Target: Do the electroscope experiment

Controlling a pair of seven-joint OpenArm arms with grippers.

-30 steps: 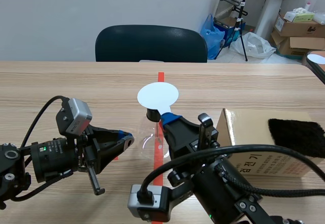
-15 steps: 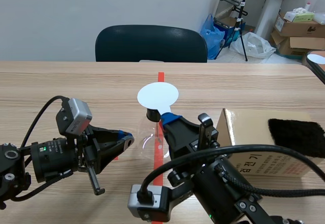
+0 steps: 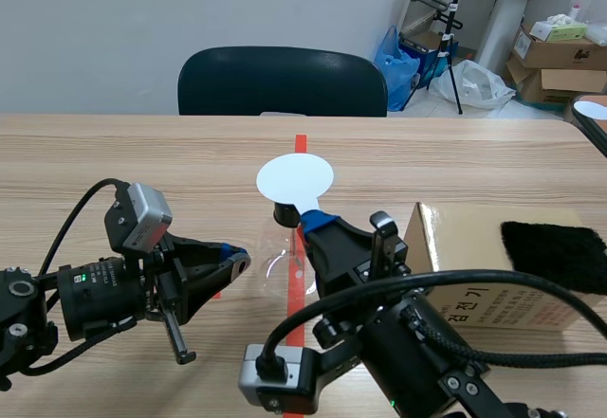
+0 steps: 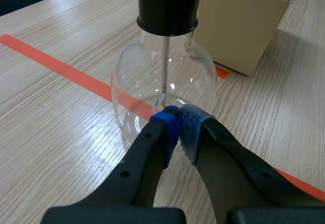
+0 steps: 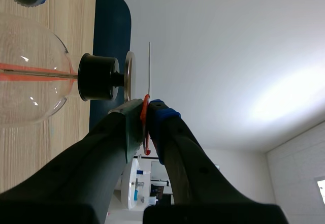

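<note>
The electroscope is a clear glass flask (image 4: 162,89) with a black stopper (image 4: 167,3) and a thin metal rod inside; it stands on the orange tape line at the table's middle (image 3: 280,252). My left gripper (image 4: 177,124) is shut on nothing, its blue pads right at the flask's near wall, low at the scene's left (image 3: 235,262). My right gripper (image 5: 145,113) is shut on the red handle of a thin white disc (image 5: 150,64), which hangs just above the electroscope's metal top plate (image 5: 129,74). From the scene view the white disc (image 3: 295,177) hides that plate.
A cardboard box (image 3: 474,276) stands right of the flask with a black fur cloth (image 3: 555,252) on top. A dark chair (image 3: 283,80) sits behind the table's far edge. My right arm fills the scene's lower middle.
</note>
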